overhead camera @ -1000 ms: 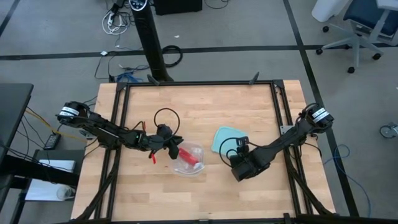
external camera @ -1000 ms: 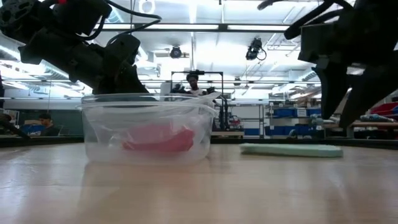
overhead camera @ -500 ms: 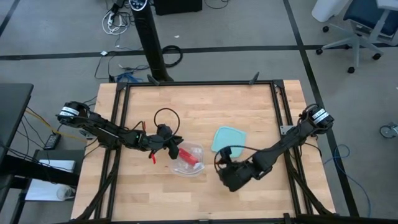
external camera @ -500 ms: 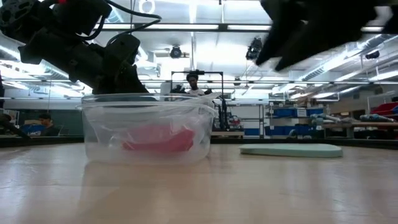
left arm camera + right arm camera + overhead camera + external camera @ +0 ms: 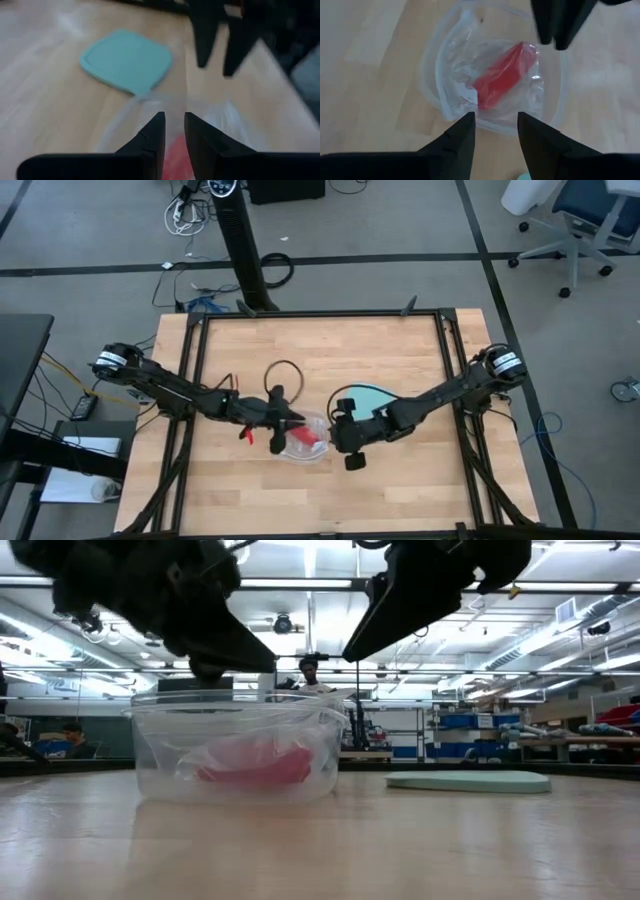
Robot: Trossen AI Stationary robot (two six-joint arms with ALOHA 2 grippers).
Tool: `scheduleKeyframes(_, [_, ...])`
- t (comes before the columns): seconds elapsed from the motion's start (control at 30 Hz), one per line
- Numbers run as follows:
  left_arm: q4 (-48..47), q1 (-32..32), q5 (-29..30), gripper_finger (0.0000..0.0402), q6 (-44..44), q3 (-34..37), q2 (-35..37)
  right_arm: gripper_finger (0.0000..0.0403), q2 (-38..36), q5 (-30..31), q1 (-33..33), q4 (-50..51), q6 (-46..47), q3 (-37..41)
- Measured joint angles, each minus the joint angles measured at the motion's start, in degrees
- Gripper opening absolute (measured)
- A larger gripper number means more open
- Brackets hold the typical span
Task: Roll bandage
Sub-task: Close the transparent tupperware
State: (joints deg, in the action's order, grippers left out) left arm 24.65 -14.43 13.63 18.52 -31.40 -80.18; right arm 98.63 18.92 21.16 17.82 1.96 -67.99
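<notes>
One bandage [image 5: 305,439], one lid [image 5: 368,396], two grippers [image 5: 284,423] [image 5: 333,442].

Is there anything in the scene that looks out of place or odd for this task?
Yes. The bandage is not laid out on the table; it lies inside a crinkled clear bag, inside a clear tub. The tub's light-blue lid lies apart on the table. Both grippers, left and right, hover over the tub, holding nothing.
</notes>
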Motion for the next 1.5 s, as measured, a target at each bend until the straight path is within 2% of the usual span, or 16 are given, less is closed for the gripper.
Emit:
scheduleKeyframes(0.17, [-19.6, -1.1, -1.5, 0.0076, -4.8, -10.9, -2.2, 0.0142, 0.0, -0.4, -2.3, 0.0, 1.9, 0.0])
scheduleKeyframes(0.37, [-27.2, -1.8, -7.0, 0.0076, -8.9, -19.6, -10.2, 0.0141, 0.0, -0.7, -3.3, 0.3, 2.1, 0.0])
scheduleKeyframes(0.7, [-25.5, -1.9, -11.5, 0.0076, -9.3, -23.2, -17.2, 0.0141, -0.4, -0.3, -0.8, 6.2, 6.7, 0.1])
scheduleKeyframes(1.07, [-21.4, -1.7, -11.8, 0.0076, -8.8, -23.3, -24.7, 0.0134, -3.4, 3.8, 2.0, 8.4, 11.0, 0.2])
scheduleKeyframes(1.5, [-23.6, -1.3, -11.3, 0.0076, -5.7, -23.5, -26.2, 0.0132, -5.0, 5.5, 2.7, 11.6, 14.9, 0.2])
